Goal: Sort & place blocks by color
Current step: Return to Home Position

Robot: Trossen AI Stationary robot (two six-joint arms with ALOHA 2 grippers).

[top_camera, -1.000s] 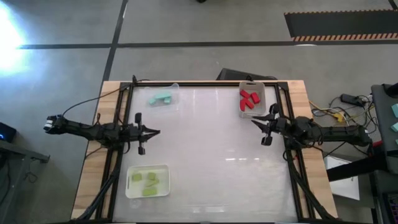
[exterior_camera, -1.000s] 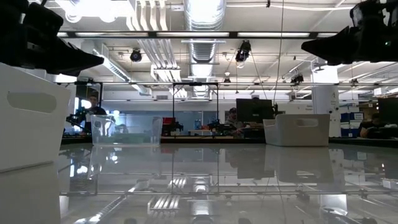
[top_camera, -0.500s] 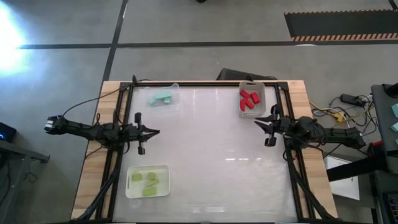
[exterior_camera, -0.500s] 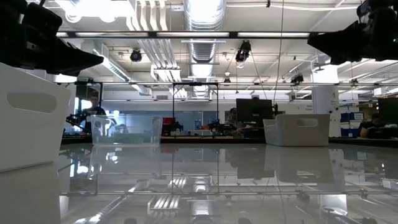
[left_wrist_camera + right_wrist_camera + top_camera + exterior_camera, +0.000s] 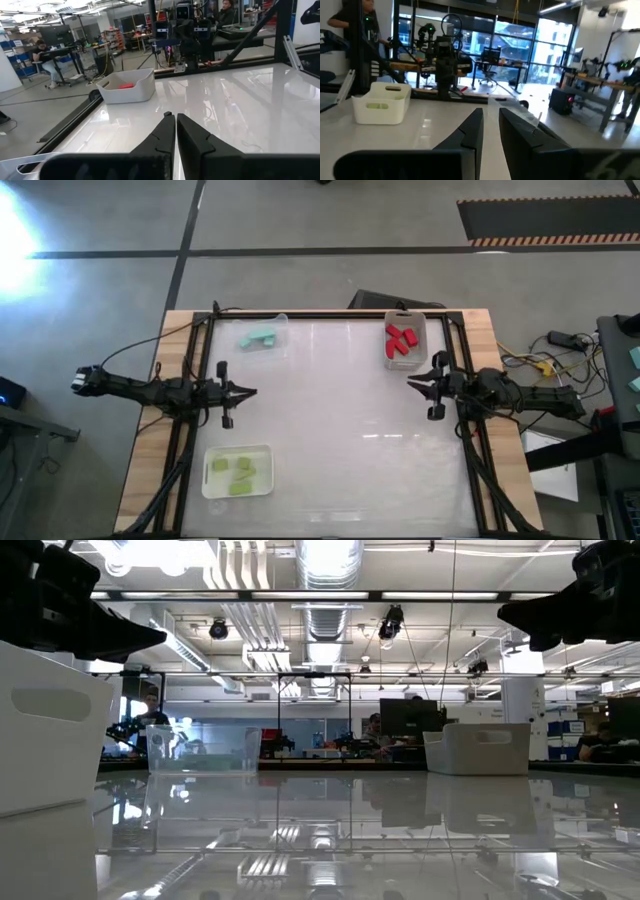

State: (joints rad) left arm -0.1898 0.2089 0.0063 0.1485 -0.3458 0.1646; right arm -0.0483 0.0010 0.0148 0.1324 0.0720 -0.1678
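You have three plastic trays on the glossy white table [image 5: 340,395]: the white bin [image 5: 404,340] holds four red blocks [image 5: 401,338], the clear tray [image 5: 262,337] three light teal blocks [image 5: 260,337], the white tray [image 5: 238,470] four yellow-green blocks [image 5: 240,473]. Both the left gripper [image 5: 247,393] and right gripper [image 5: 412,382] are clenched empty (hovering at opposite edges). Workshop benches lie beyond.

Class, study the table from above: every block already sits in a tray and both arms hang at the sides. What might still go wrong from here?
1. The right gripper, shut, hangs close beside the red blocks' tray; a careless swing might knock it.
2. The teal blocks lie in a clear tray at the table's far edge; a nudge might push it off.
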